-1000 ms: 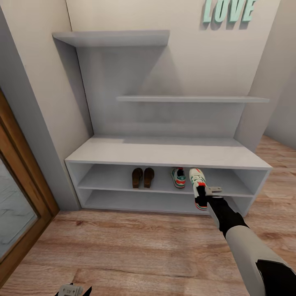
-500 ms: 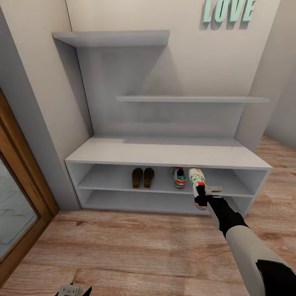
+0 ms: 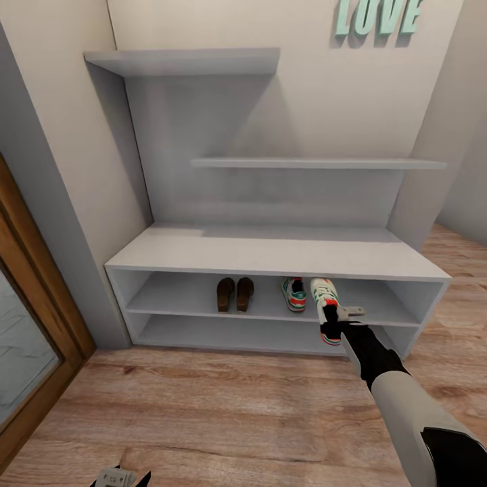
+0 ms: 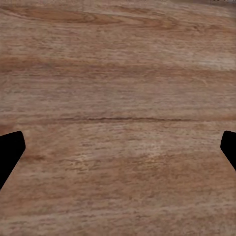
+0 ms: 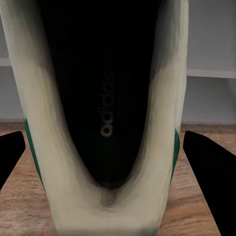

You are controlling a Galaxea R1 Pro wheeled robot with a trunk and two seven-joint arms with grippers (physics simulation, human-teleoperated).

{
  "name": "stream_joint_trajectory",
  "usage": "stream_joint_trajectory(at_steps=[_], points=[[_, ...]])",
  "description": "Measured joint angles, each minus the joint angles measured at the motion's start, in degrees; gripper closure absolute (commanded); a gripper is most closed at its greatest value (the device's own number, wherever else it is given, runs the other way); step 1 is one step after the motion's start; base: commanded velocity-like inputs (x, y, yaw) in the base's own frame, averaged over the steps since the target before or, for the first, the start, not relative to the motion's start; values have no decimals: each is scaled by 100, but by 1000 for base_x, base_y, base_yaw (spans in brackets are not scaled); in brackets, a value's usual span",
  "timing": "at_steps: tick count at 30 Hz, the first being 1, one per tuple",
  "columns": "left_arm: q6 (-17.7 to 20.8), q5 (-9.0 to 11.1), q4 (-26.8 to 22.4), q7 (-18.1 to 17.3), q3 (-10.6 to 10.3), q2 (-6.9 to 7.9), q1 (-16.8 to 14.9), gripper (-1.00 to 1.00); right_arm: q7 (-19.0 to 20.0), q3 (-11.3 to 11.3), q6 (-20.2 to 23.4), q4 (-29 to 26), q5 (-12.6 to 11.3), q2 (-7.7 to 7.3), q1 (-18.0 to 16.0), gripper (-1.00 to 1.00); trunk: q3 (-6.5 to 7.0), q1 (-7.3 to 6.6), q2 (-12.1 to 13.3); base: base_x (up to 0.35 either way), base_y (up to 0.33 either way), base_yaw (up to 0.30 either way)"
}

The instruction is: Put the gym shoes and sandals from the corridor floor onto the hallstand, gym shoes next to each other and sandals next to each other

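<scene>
Head view: scarcely changed; right hand point(image 3: 331, 316) pinches white green-striped gym shoe point(image 3: 326, 304) at pale-grey hallstand point(image 3: 270, 253), unreleased.

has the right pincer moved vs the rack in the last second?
No. The right pincer, with the white green-striped gym shoe, sits at the same spot against the pale-grey hallstand's upper shoe shelf; only the camera view shifted slightly.

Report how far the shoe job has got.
Done: both sandals sit side by side on the hallstand upper shoe shelf, one gym shoe beside them. In hand: the right gripper has the second gym shoe at the shelf edge, heel overhanging the floor. Left: seating it fully and letting go.
</scene>
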Motion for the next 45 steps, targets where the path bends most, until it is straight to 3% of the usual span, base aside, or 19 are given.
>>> stream_joint_trajectory(at_steps=[9,32,45], points=[[-3,0,0,0,0,0,0,-100,2,0,0,0,1,0,0,100,0,-2,0,186,0,0],[1,0,-1,0,-9,0,0,-100,2,0,1,0,0,-8,0,100,0,-1,0,40,0,0],[5,-6,-9,0,-26,-6,0,-100,-11,5,-5,7,-78,-112,3,100,-1,1,1,91,0,0]])
